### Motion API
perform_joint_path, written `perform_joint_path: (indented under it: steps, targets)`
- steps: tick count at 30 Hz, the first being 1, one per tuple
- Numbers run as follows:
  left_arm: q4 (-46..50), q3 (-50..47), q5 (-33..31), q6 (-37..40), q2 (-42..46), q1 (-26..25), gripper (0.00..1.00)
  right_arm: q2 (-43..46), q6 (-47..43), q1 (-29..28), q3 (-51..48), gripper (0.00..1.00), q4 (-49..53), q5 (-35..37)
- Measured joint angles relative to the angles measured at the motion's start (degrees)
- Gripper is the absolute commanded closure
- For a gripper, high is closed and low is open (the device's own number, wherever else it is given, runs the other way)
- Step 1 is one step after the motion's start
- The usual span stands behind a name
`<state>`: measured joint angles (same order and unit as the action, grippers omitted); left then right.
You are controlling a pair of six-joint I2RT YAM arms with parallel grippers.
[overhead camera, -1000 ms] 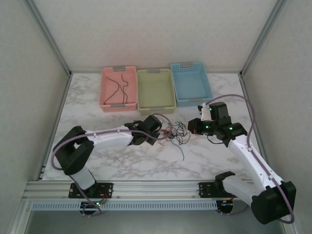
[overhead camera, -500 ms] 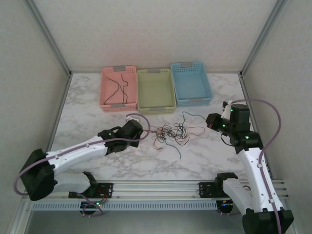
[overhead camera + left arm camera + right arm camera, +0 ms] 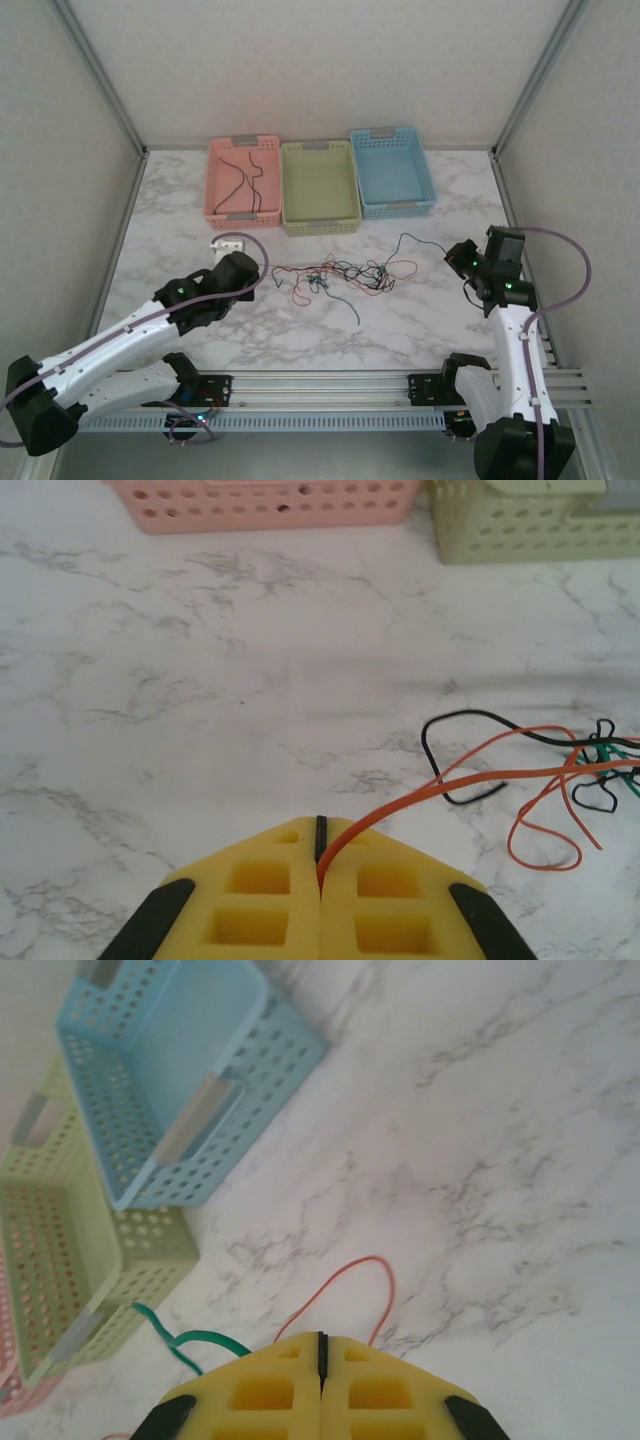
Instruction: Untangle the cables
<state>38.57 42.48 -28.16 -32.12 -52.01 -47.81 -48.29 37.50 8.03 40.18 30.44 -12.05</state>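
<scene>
While both hands are pressed shut, the bunch of thin black, dark green and orange-red cables [image 3: 345, 272] lies loosely knotted in the middle of the white marbled table [image 3: 180, 215], drawn out in a line between them. The left hand [image 3: 260, 268], toward the left edge, pinches the end of an orange-red cable [image 3: 437, 783] in the seam between its yellow fingers [image 3: 390, 890]. That cable runs over the marble into the knot, past a black loop [image 3: 424, 752]. The right hand [image 3: 454, 256], near the right edge, is closed on a dark green cable [image 3: 420, 243] that rises from the knot to it. In its wrist view a green strand [image 3: 200, 1338] and a red loop [image 3: 368, 1258] come out from under the closed fingertips. Along the far edge stand three perforated plastic baskets side by side: a pink basket [image 3: 212, 190] holding a black cable [image 3: 240, 180], a pale green basket [image 3: 320, 226] and a blue basket [image 3: 396, 209].
</scene>
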Motion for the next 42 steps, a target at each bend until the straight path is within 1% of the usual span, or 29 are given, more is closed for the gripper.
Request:
perform_joint_path:
  steps: [6,9,11,16,21,27,34,42]
  targets:
    - [4.90,0.44,-3.15,-2.69,9.81,0.98,1.00,-2.12,2.05,4.48,-2.73,1.00,-2.40,4.83]
    - [8.13,3.56,-3.69,-3.13,13.62,1.64,1.00,-5.16,2.43,6.64,-3.08,1.00,-4.02,6.27]
    - [10.23,7.45,-4.00,-3.19,14.93,1.70,1.00,-7.72,2.49,7.56,-3.08,1.00,-5.18,6.99]
    - [13.38,15.72,-5.42,-2.84,16.48,1.70,1.00,-12.48,3.37,9.57,-3.15,1.00,-6.93,7.96]
    - [16.09,17.94,-6.73,-2.29,16.72,1.73,1.00,-15.04,3.69,9.94,-3.19,1.00,-8.70,8.22]
    - [20.90,23.02,-9.38,-0.85,17.22,1.79,1.00,-19.10,3.69,10.97,-3.19,1.00,-8.68,11.08]
    - [25.20,31.50,-13.68,1.95,18.69,1.79,1.00,-20.02,3.89,11.02,-3.17,1.00,-8.63,13.84]
    - [28.59,35.32,-17.49,3.65,19.41,1.81,1.00,-21.86,3.87,11.06,-3.13,1.00,-8.96,14.56]
